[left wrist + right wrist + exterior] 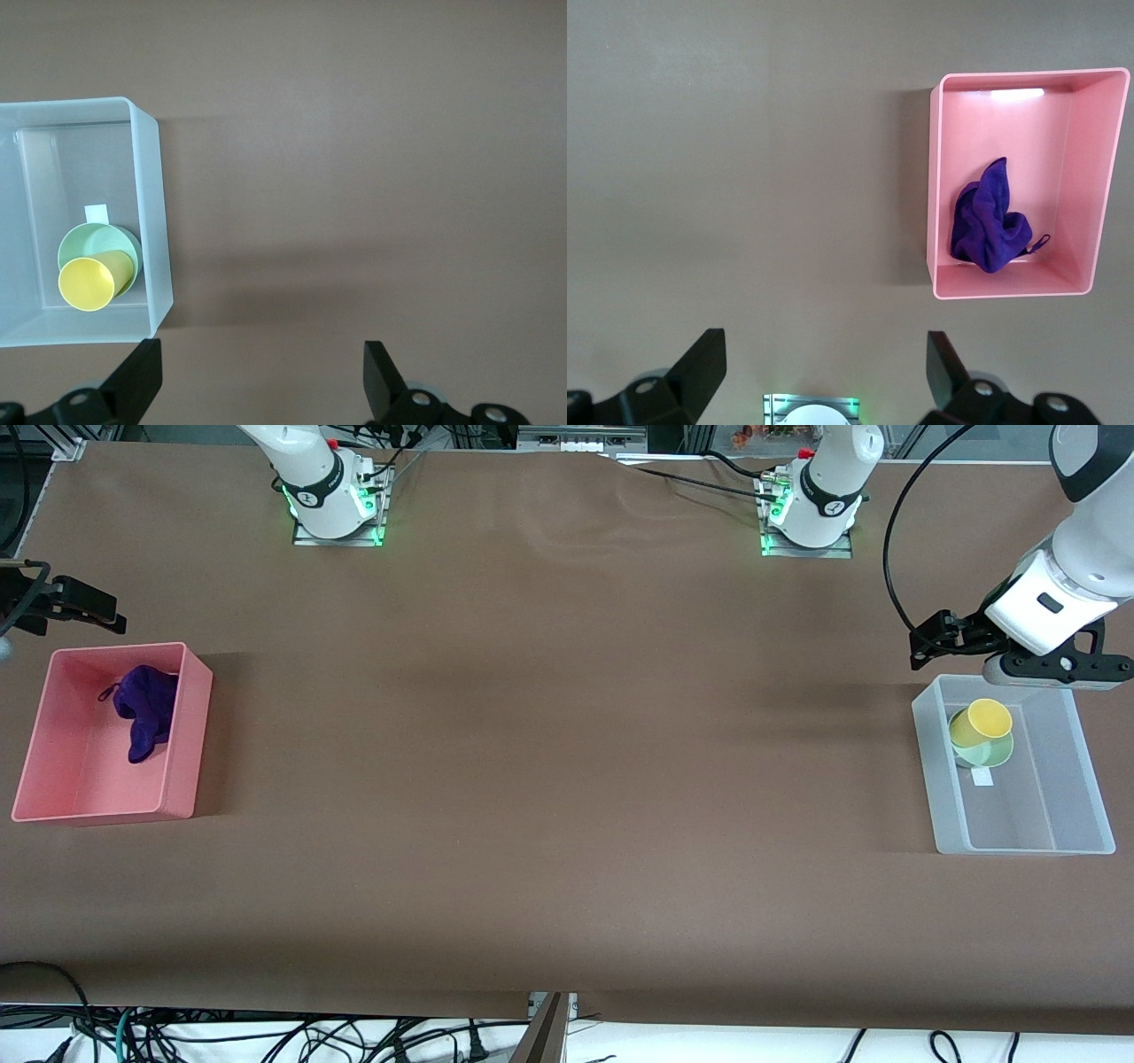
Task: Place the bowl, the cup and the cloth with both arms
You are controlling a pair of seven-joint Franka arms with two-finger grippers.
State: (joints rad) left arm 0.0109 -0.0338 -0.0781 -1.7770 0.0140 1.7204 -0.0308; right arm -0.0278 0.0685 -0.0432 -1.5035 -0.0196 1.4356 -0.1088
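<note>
Table (567, 779) bare brown between the pink bin (190, 735) at the right arm's end and the clear bin (939, 779) at the left arm's end; wide passage there. Clear bin's farther half blocked by cup (979, 722) tilted in bowl (992, 753); nearer half open. Cloth (146, 708) lies bunched in the pink bin's farther part.

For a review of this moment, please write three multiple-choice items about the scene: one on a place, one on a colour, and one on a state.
1. Where is the cloth?
A. in the pink bin
B. in the clear bin
C. on the bare table

2. What colour is the cup?
A. red
B. yellow
C. blue

3. How is the left gripper?
A. shut on the cup
B. shut on the cloth
C. open, holding nothing

Answers:
1 A: the purple cloth lies inside the pink walls.
2 B: the cup, leaning in the bowl, is yellow.
3 C: the left wrist view shows its fingers wide apart with only table between them.
</note>
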